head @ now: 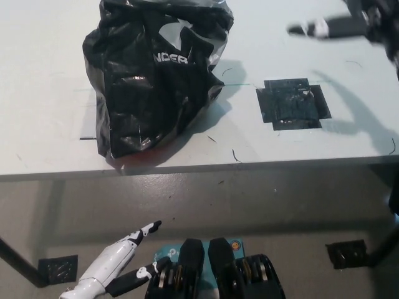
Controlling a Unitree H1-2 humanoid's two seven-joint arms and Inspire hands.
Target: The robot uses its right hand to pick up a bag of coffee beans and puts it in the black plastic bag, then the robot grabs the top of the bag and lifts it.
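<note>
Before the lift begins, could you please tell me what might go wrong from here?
The crumpled black plastic bag slumps near the white table's front edge, so a clumsy pull might drag it off. Its top is cut off by the frame, so the grab point is unseen. The black right hand is blurred and far to the side; it may misjudge its approach.

right robot hand (349, 26): blurred, cut off at right edge | black plastic bag (156, 75): top cropped, contents hidden

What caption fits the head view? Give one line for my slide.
Black plastic bag stands on the white table; right hand hovers upper right, left hand rests low.
</note>
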